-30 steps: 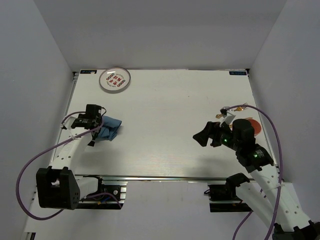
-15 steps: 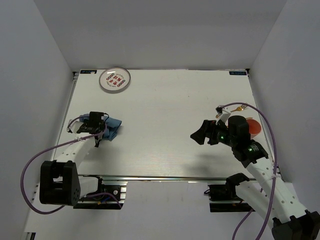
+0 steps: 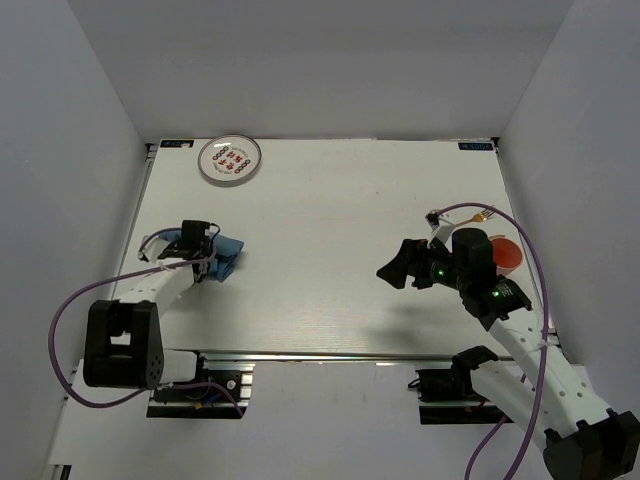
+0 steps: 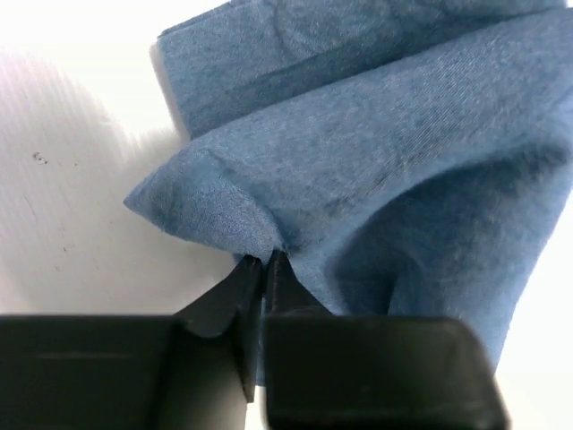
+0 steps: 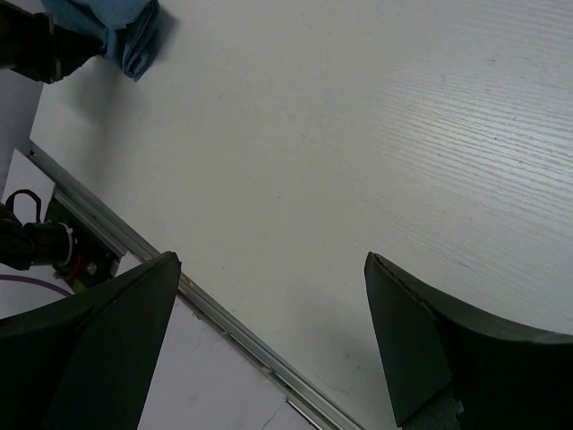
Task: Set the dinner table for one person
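Starting at the near edge, there's a metal rail [image 3: 330, 354] running along the front of the dinner table [image 3: 330, 200], which is a big flat white rectangular top, and it fills most of the overhead view with the 2 arms mounted right at that rail. A purple cable [image 3: 60, 330] loops out beside the left arm. On the near left, the left gripper [image 4: 262, 260] sits low on the tabletop with its 2 black fingers pinched together on a fold of a crumpled blue cloth [image 4: 376, 161]; in the wrist view you can see the fabric bunched up right at the tips. The cloth lies on the table's left side, just right of that gripper. Over on the right, the right gripper [image 5: 270, 260] hangs above bare tabletop, fingers spread wide apart, nothing between them, pointing left toward the middle. Just behind that arm there's a round red-orange disc [image 3: 507, 255] near the right edge, partly hidden by the arm. A bit farther back is a small gold-coloured thing [image 3: 483, 214], too small to make out. Way back in the far left corner sits a round white plate with a red pattern [image 3: 229, 158], well apart from everything else.
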Robot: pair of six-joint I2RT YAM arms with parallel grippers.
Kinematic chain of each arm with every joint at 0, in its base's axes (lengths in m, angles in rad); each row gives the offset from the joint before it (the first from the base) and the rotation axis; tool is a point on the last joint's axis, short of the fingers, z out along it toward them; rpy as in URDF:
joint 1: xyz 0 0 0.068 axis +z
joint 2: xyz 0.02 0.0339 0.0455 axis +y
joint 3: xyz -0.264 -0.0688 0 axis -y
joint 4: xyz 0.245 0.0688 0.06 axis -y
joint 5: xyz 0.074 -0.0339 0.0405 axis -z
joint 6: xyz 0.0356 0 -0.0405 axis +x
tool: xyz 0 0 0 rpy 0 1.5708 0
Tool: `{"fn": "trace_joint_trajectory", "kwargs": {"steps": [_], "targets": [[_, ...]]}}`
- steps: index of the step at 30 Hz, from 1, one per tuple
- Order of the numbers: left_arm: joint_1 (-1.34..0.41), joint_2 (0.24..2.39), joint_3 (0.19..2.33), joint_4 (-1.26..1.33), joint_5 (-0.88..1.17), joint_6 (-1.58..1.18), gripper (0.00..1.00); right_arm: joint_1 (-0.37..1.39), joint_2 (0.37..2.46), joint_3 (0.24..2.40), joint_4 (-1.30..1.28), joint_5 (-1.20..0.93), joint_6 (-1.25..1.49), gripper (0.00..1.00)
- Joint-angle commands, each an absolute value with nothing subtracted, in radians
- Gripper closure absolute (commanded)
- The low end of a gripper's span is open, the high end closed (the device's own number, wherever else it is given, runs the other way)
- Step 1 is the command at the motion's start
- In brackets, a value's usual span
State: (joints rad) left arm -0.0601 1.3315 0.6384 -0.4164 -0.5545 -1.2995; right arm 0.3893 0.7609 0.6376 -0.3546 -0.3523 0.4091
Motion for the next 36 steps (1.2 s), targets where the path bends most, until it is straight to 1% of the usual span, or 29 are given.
{"fn": "trace_joint_trajectory", "kwargs": {"steps": [1, 2, 3, 5, 8, 9, 10, 11, 12, 13, 15, 16, 18, 20, 22, 23, 26, 27, 28, 29, 30, 31, 32, 33, 35, 36], "targets": [[-0.054, 1.273, 0.683, -0.425, -0.589, -1.278, 0.89, 0.39, 0.761, 0.644, -0.305, -0.379, 0.41, 0.11], [-0.054, 1.244, 0.692, -0.434, -0.603, -1.27, 0.93, 0.391, 0.761, 0.644, -0.305, -0.379, 0.411, 0.11], [-0.054, 1.23, 0.719, -0.452, -0.61, -1.263, 1.0, 0.391, 0.761, 0.646, -0.304, -0.382, 0.416, 0.11], [-0.063, 1.201, 0.753, -0.479, -0.621, -1.217, 1.0, 0.393, 0.761, 0.65, -0.302, -0.384, 0.42, 0.11], [-0.063, 1.161, 0.831, -0.393, -0.529, -1.029, 1.0, 0.393, 0.761, 0.655, -0.295, -0.383, 0.433, 0.11], [-0.072, 1.175, 0.863, -0.368, -0.453, -0.981, 1.0, 0.391, 0.761, 0.657, -0.293, -0.382, 0.434, 0.11], [-0.072, 1.189, 0.953, -0.365, -0.419, -0.912, 1.0, 0.39, 0.759, 0.657, -0.287, -0.379, 0.439, 0.11], [-0.081, 1.21, 1.006, -0.368, -0.372, -0.878, 1.0, 0.391, 0.756, 0.658, -0.284, -0.373, 0.449, 0.11], [-0.081, 1.239, 1.059, -0.374, -0.251, -0.852, 1.0, 0.388, 0.753, 0.658, -0.279, -0.365, 0.456, 0.11], [-0.081, 1.314, 1.183, -0.383, -0.186, -0.806, 1.0, 0.388, 0.749, 0.658, -0.275, -0.335, 0.463, 0.11], [-0.092, 1.405, 1.323, -0.417, -0.059, -0.776, 1.0, 0.387, 0.736, 0.658, -0.258, -0.286, 0.494, 0.11], [-0.107, 1.492, 1.454, -0.442, 0.072, -0.764, 1.0, 0.387, 0.745, 0.669, -0.282, -0.219, 0.502, 0.11], [-0.136, 1.57, 1.576, -0.462, 0.211, -0.758, 1.0, 0.387, 0.776, 0.724, -0.325, -0.104, 0.526, 0.11], [-0.202, 1.661, 1.713, -0.474, 0.264, -0.753, 1.0, 0.384, 0.819, 0.75, -0.347, -0.071, 0.54, 0.11], [-0.265, 1.689, 1.752, -0.468, 0.27, -0.735, 1.0, 0.382, 0.827, 0.752, -0.33, -0.072, 0.561, 0.11], [-0.329, 1.693, 1.741, -0.459, 0.265, -0.73, 1.0, 0.385, 0.824, 0.746, -0.31, -0.075, 0.569, 0.11], [-0.429, 1.669, 1.659, -0.396, 0.221, -0.703, 1.0, 0.383, 0.804, 0.721, -0.293, -0.061, 0.581, 0.11], [-0.495, 1.657, 1.567, -0.352, 0.207, -0.695, 0.97, 0.383, 0.796, 0.715, -0.299, -0.04, 0.581, 0.11], [-0.527, 1.643, 1.51, -0.312, 0.216, -0.692, 0.9, 0.382, 0.793, 0.713, -0.302, -0.031, 0.578, 0.11], [-0.557, 1.62, 1.453, -0.278, 0.228, -0.695, 0.74, 0.383, 0.789, 0.712, -0.307, -0.022, 0.577, 0.11], [-0.618, 1.608, 1.339, -0.2, 0.241, -0.698, 0.68, 0.38, 0.784, 0.71, -0.319, -0.005, 0.578, 0.11], [-0.65, 1.597, 1.288, -0.172, 0.233, -0.707, 0.65, 0.38, 0.782, 0.707, -0.324, 0.027, 0.581, 0.11], [-0.679, 1.568, 1.243, -0.152, 0.215, -0.713, 0.55, 0.379, 0.779, 0.706, -0.327, 0.038, 0.583, 0.11], [-0.739, 1.55, 1.154, -0.099, 0.204, -0.719, 0.53, 0.379, 0.778, 0.703, -0.327, 0.063, 0.584, 0.11], [-0.785, 1.51, 1.086, -0.075, 0.139, -0.739, 0.4, 0.373, 0.778, 0.689, -0.327, 0.093, 0.601, 0.11], [-0.804, 1.465, 1.056, -0.077, 0.112, -0.756, 0.28, 0.376, 0.776, 0.684, -0.327, 0.115, 0.61, 0.11]]}}
